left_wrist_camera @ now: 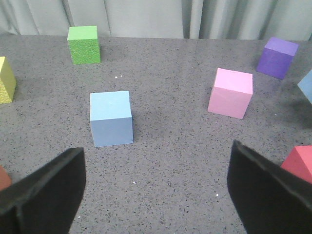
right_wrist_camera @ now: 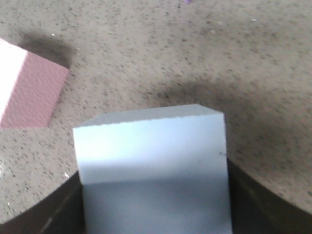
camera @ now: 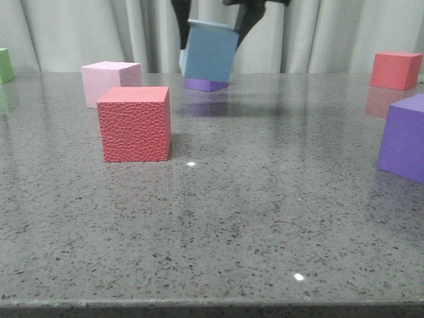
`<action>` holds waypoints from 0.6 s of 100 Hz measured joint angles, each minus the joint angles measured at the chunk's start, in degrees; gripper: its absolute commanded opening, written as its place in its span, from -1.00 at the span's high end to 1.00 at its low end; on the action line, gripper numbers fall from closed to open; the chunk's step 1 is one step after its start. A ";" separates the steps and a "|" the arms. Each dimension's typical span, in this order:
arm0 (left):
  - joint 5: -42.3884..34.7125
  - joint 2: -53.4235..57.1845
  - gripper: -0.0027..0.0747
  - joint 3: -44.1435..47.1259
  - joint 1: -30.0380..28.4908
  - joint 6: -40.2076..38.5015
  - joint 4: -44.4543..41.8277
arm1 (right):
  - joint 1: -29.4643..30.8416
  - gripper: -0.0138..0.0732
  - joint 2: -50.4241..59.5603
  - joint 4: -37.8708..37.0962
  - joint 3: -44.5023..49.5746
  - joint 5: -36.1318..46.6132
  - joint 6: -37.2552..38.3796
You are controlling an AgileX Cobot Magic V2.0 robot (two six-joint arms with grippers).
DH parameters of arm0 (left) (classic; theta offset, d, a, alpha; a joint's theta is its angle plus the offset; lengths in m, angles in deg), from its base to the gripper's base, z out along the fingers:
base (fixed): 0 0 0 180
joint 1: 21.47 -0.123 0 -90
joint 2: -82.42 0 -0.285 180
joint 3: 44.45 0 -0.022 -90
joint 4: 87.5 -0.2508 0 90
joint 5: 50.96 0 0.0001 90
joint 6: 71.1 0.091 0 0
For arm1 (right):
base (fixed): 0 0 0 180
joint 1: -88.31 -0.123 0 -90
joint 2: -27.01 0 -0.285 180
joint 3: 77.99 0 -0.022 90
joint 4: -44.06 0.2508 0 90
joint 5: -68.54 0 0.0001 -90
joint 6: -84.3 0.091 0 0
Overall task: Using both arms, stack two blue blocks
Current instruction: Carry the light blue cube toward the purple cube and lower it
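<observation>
My right gripper (camera: 211,26) is shut on a pale blue block (camera: 210,54) and holds it tilted above the table at the back centre. In the right wrist view the block (right_wrist_camera: 153,165) fills the space between the dark fingers (right_wrist_camera: 36,214). The other blue block (left_wrist_camera: 111,118) sits on the table in the left wrist view, ahead of my left gripper (left_wrist_camera: 156,187) and toward its left finger. The left gripper is open and empty, its black fingers (left_wrist_camera: 46,190) wide apart. An edge of the held block (left_wrist_camera: 307,85) shows at the right border.
A red pebbled cube (camera: 135,123) and a pale pink cube (camera: 109,82) stand at left centre. A purple cube (camera: 206,84) sits behind the held block. Another purple cube (camera: 405,137) and a red cube (camera: 395,69) are at right. Green (left_wrist_camera: 84,45) and yellow (left_wrist_camera: 6,79) cubes lie left.
</observation>
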 measured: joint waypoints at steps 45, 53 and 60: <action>0.09 0.00 -0.55 0.00 0.00 0.00 0.32 | -0.05 -0.09 -5.89 0.21 -3.21 0.00 1.97; 0.12 0.00 -0.55 0.00 0.00 0.00 0.45 | -0.05 -0.09 -6.59 0.21 -3.21 0.00 1.97; 0.23 0.00 -0.55 0.00 0.00 0.00 0.54 | -0.05 -0.09 -6.97 0.21 -3.21 0.00 2.01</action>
